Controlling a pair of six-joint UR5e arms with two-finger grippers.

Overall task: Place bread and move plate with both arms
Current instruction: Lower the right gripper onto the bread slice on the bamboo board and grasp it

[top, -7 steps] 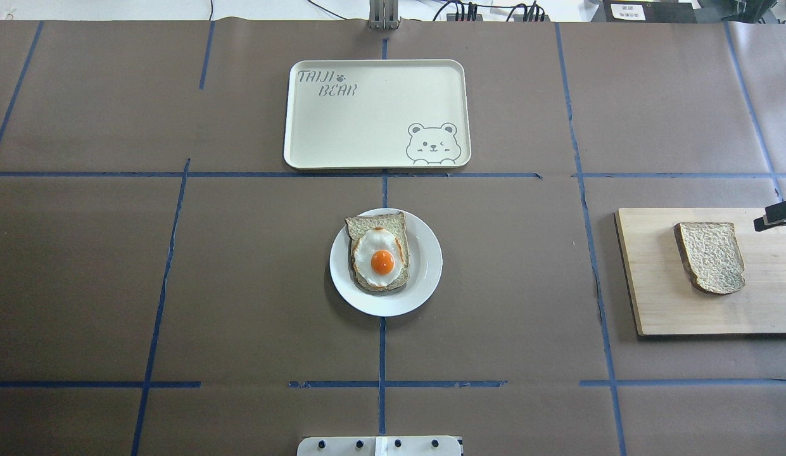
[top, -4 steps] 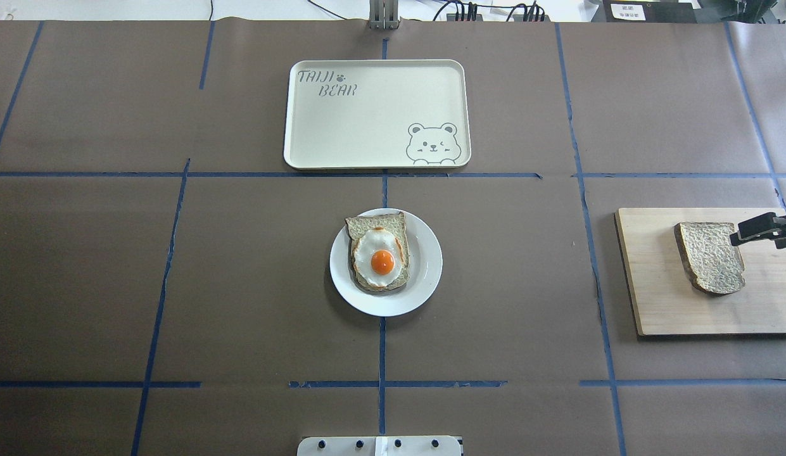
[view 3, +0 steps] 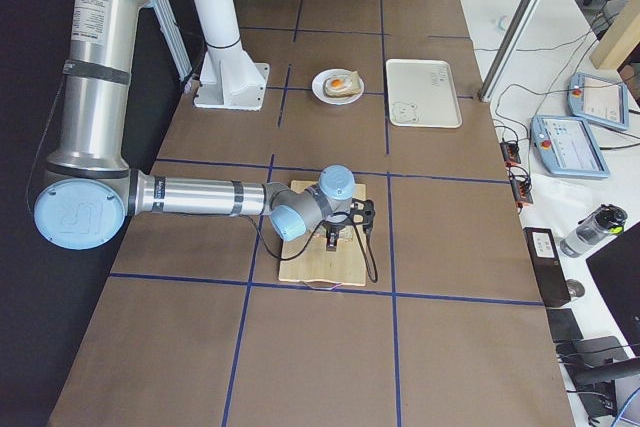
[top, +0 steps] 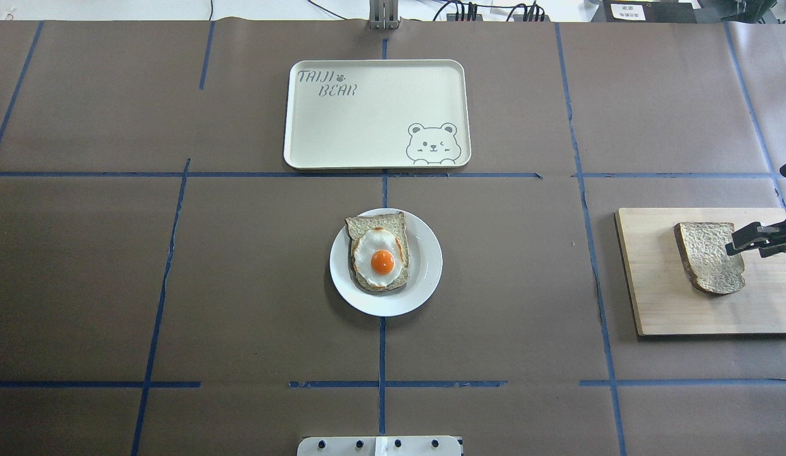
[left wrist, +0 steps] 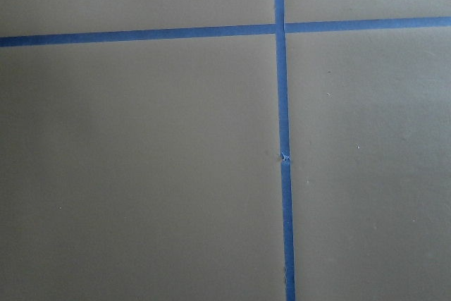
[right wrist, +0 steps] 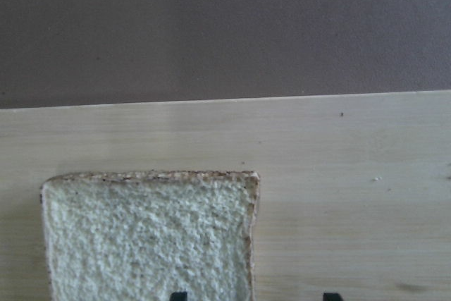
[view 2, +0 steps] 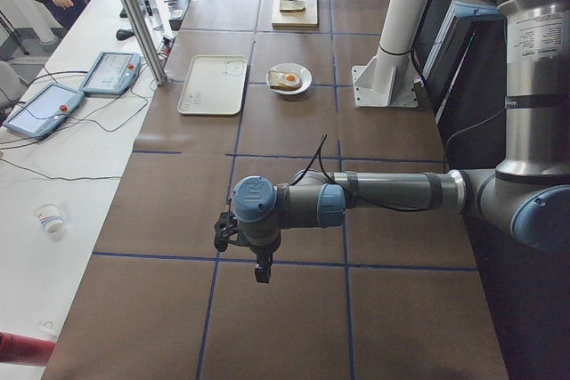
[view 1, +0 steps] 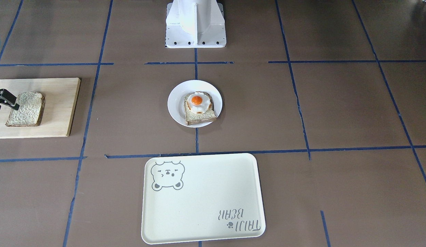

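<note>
At 3 o'clock on the desk, bread flat on board, not yet gripped, right pincer open astride its edge; plate at centre, not yet carried; left pincer state: cannot tell.

You have the bread, a pale tan slice with a thin brown crust, lying flat on the wooden board at the robot's right end of the table, with its rounded end toward the robot. The right gripper hangs at the slice's outer far corner, jaws apart across its edge. Your plate, small, round and white, sits at the table's centre, well apart from the bread, and carries an egg-topped slice.
</note>
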